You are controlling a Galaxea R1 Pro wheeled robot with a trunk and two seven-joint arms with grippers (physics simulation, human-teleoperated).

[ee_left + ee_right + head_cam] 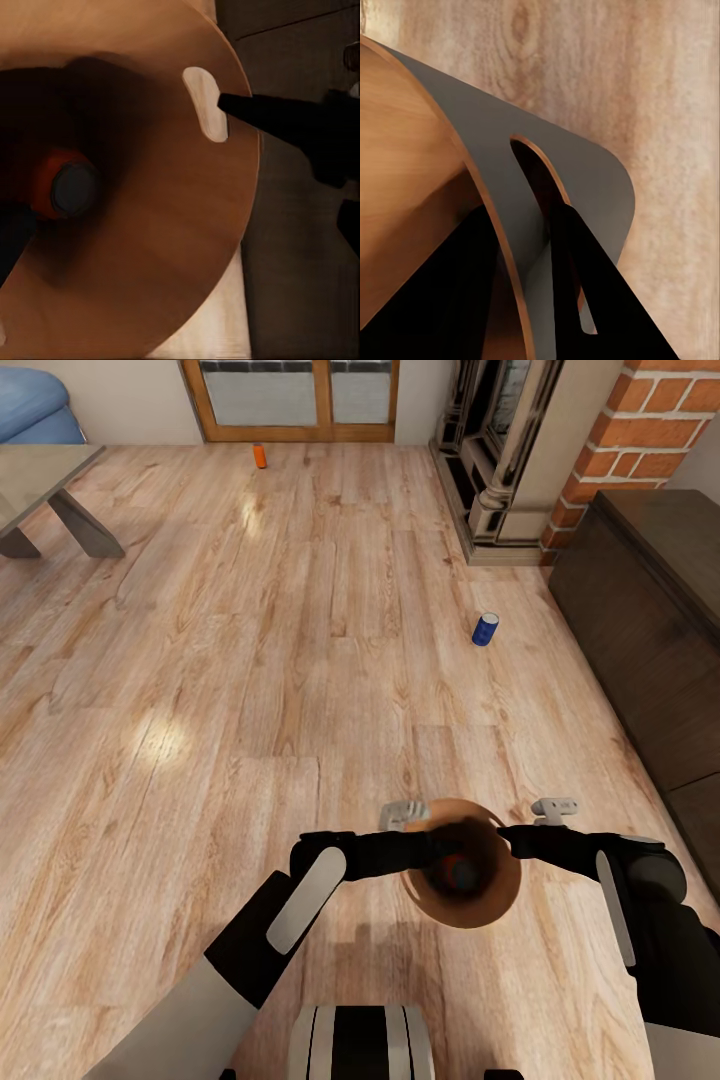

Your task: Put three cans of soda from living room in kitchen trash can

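Right gripper [521, 300] closed across trash can [497, 900] wall at handle slot; left gripper [436, 852] state indeterminate. One orange can [64, 184] inside. Keep bin level, approach blue can [485, 629], stop alongside.

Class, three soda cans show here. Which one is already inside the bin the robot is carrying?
The orange can lying in the brown bin. The blue can stands on the floor near the fireplace, and the other orange can by the glass door.

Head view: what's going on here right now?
The robot holds the trash can between both arms over the living room floor; the right gripper has its fingers pinching the wall. One orange can lies inside. A blue can near the fireplace and another orange can by the glass door remain.
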